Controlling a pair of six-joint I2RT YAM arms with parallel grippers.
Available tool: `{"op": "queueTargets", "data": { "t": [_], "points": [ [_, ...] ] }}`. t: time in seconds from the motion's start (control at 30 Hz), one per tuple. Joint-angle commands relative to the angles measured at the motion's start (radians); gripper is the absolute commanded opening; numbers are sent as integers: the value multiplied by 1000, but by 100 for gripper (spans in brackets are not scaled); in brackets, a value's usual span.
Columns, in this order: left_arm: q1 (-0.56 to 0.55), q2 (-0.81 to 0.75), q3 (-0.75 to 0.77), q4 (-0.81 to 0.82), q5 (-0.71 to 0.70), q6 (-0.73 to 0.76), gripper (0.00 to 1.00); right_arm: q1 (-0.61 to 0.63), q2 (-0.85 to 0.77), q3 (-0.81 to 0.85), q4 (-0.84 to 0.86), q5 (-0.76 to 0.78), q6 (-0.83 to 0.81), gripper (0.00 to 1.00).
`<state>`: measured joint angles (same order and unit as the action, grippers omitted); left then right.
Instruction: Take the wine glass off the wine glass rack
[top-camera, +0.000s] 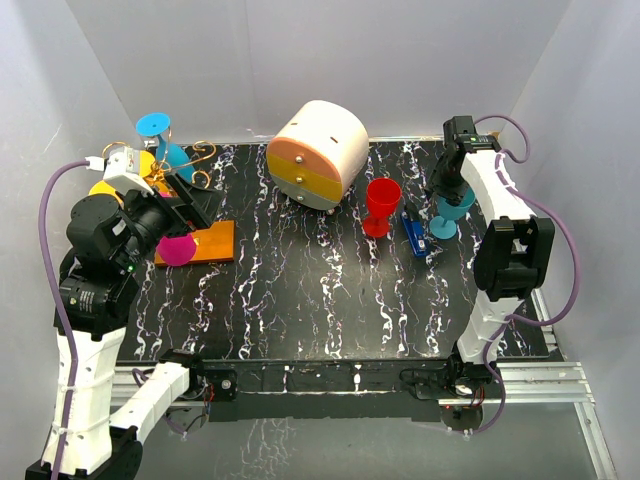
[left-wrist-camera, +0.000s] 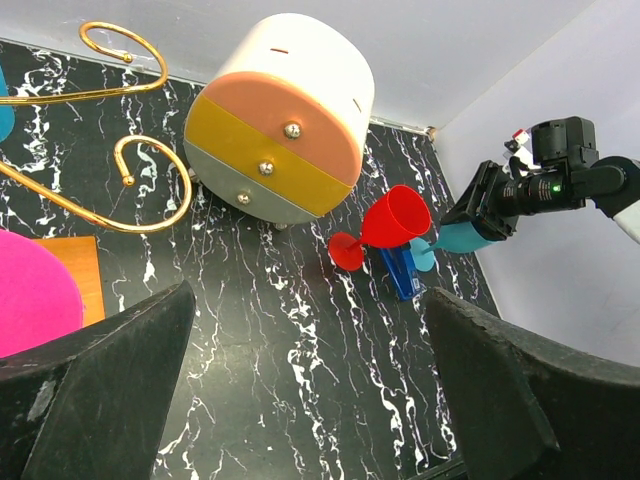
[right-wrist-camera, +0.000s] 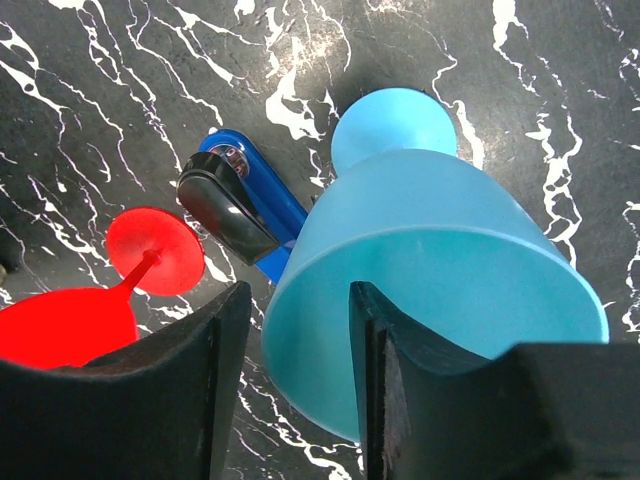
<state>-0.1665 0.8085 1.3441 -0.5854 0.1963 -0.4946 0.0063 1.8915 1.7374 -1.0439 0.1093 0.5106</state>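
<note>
Two claws inspected. Right gripper (right-wrist-camera: 298, 305): jaws parted about the rim of the teal wine glass (right-wrist-camera: 440, 270), which stands on the table (top-camera: 300, 300) at 3 o'clock; contact unclear. Left gripper (left-wrist-camera: 310, 295): spread wide beside the wine glass rack (top-camera: 210, 245) at 10 o'clock.

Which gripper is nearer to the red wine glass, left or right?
Right. The right gripper is at the light blue glass beside the red wine glass; the left gripper is across the table, at the wine glass rack.
</note>
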Motion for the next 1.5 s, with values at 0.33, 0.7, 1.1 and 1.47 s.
{"op": "queueTargets", "data": {
  "t": [0.33, 0.7, 1.1, 1.47],
  "points": [
    [0, -12, 26, -30, 20, -16, 99, 1, -91, 65, 33, 41, -15, 63],
    [-1, 6, 79, -99, 25, -46, 99, 1, -171, 88, 36, 9, -40, 90],
    [-1, 115, 259, -308, -153, -8, 99, 160, -480, -171, 329, -37, -104, 98],
    [-2, 288, 625, -570, -482, 145, 99, 410, -633, -429, 770, -162, -96, 98]
  ]
}}
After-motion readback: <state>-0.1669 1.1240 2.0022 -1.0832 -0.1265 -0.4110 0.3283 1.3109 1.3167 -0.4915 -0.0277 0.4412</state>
